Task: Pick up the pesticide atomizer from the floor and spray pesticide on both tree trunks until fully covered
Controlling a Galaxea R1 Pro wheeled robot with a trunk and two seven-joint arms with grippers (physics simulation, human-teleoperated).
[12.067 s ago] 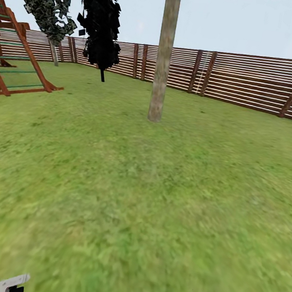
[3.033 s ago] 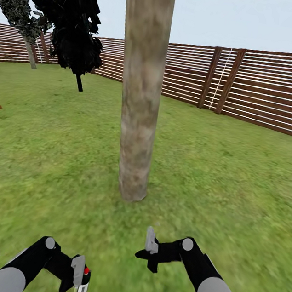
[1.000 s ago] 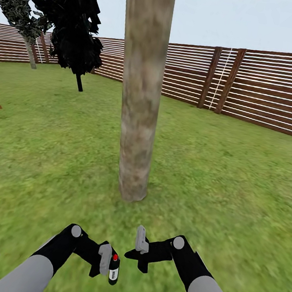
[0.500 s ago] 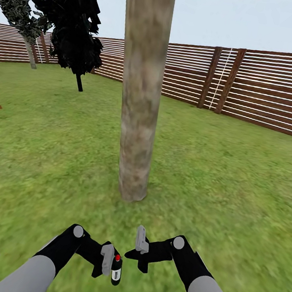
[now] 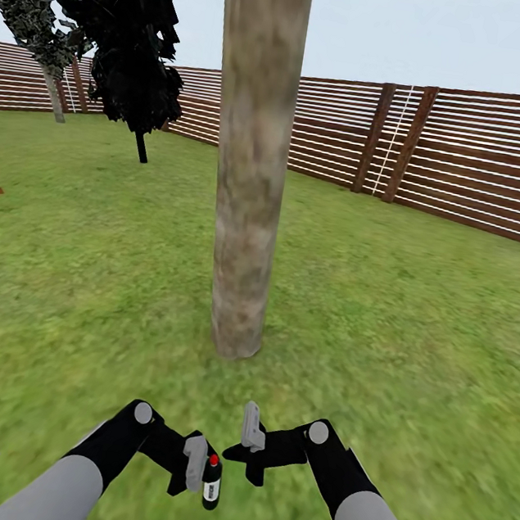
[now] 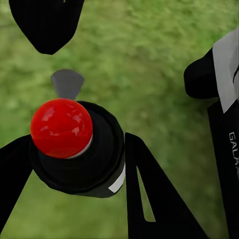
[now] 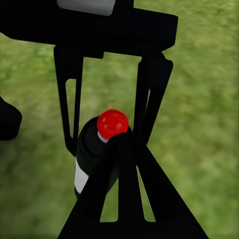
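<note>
Left gripper (image 5: 198, 473) is clamped on the pesticide atomizer (image 5: 212, 481), a small dark bottle with a red cap and pale label, held upright low over the lawn (image 5: 417, 315) just short of the tree trunk (image 5: 248, 200). Compared with half a second ago the atomizer has slid a touch toward the right gripper (image 5: 252, 451) and slightly lower; three seconds ago it sat much farther out to the left. The left wrist view shows the red cap (image 6: 61, 127) close up with black fingers (image 6: 149, 194) pressed against the bottle body. Right gripper hasn't moved in the last second; it sits just beside the atomizer, not touching, and its spread cannot be told. In the right wrist view the atomizer (image 7: 97, 149) sits framed by the left gripper's fingers. Fence (image 5: 473, 158), black cone tree (image 5: 133, 44) and camera view unchanged.
</note>
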